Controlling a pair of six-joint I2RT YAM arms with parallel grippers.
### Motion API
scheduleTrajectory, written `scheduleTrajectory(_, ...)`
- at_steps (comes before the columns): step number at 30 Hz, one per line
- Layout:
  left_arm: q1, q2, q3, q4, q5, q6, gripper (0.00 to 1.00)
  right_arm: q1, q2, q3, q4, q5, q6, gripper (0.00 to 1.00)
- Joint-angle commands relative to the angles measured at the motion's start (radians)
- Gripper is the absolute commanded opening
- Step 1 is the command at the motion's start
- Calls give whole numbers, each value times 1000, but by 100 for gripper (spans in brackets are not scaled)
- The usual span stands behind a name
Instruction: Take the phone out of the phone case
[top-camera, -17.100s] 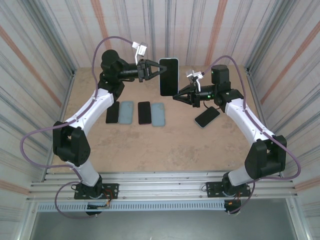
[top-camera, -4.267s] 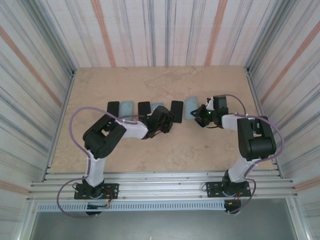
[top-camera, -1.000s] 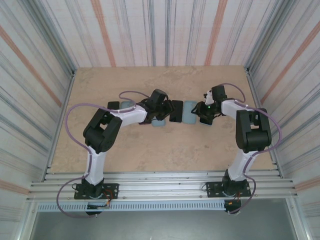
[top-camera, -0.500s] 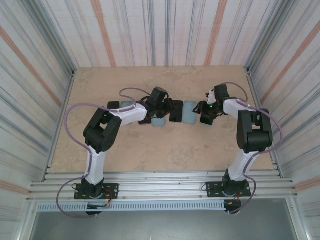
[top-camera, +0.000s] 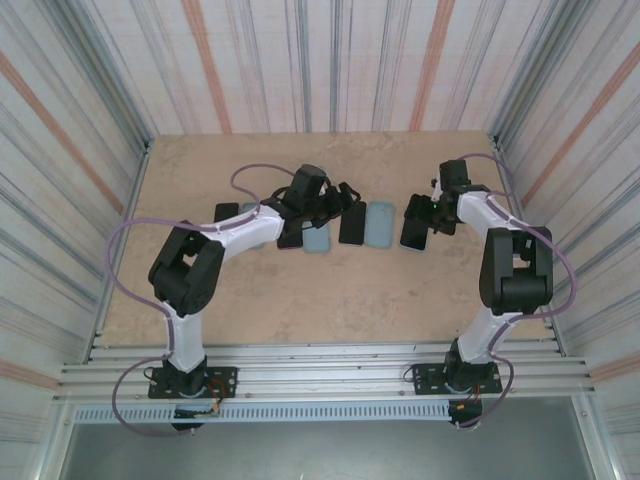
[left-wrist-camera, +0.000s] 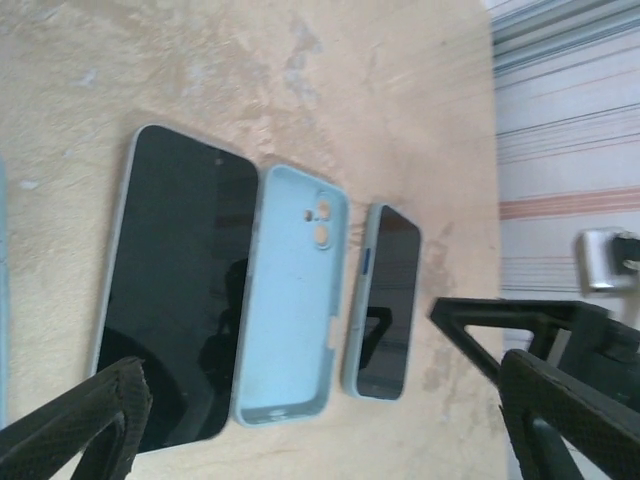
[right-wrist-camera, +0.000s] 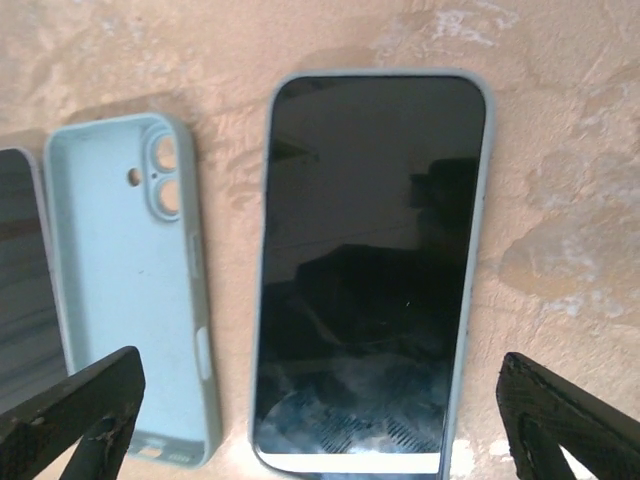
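The phone in its light-blue phone case lies face up on the table, at the right end of the row. My right gripper hovers over its far end, open, a finger on either side and nothing between them; from above the right gripper stands just behind it. My left gripper is open too, above a bare black phone and an empty blue case, with the cased phone beyond. In the top view the left gripper sits behind the row's middle.
A row lies across the table: a bare black phone and an empty blue case in the middle, another blue case and more dark phones to the left. An empty case lies left of the cased phone. Corrugated walls surround the table.
Both grippers have opened wide. The left one has drawn back from the middle phones toward the far side; the right wrist has shifted right and back, uncovering the cased phone.
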Motion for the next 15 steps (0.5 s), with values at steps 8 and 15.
scheduleTrajectory(8, 8, -80, -49, 61, 89, -41, 99, 94, 154, 109, -109, 251, 76, 96)
scheduleTrajectory(15, 9, -84, -60, 102, 117, -73, 99, 128, 221, 137, -132, 282, 113, 93)
